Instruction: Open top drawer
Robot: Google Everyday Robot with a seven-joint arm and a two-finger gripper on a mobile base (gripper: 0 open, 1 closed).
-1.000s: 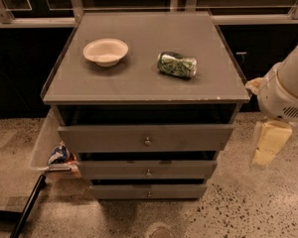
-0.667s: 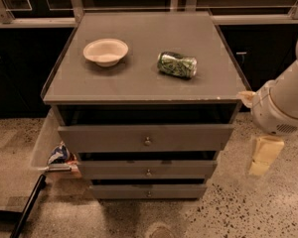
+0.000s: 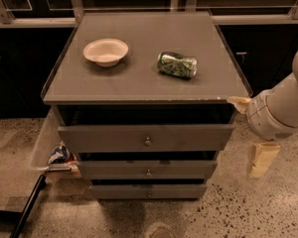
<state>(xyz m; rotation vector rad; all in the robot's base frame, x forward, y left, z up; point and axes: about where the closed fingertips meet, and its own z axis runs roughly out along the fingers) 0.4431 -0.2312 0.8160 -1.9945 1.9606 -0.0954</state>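
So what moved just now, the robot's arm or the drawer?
Only the arm. The gripper sank lower and a bit to the left. It hangs to the right of the top drawer, not touching it. The drawer, bowl and can stayed put.

I take this for an office kitchenette: speckled floor (image 3: 238, 212), dark cabinets (image 3: 268, 48) behind, a grey drawer unit (image 3: 139, 86) bearing a bowl (image 3: 106, 51) and can (image 3: 177, 64). My gripper (image 3: 262, 160) hangs right of the unit.

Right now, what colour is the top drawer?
The top drawer is grey, camera view; the tool hangs to its right.
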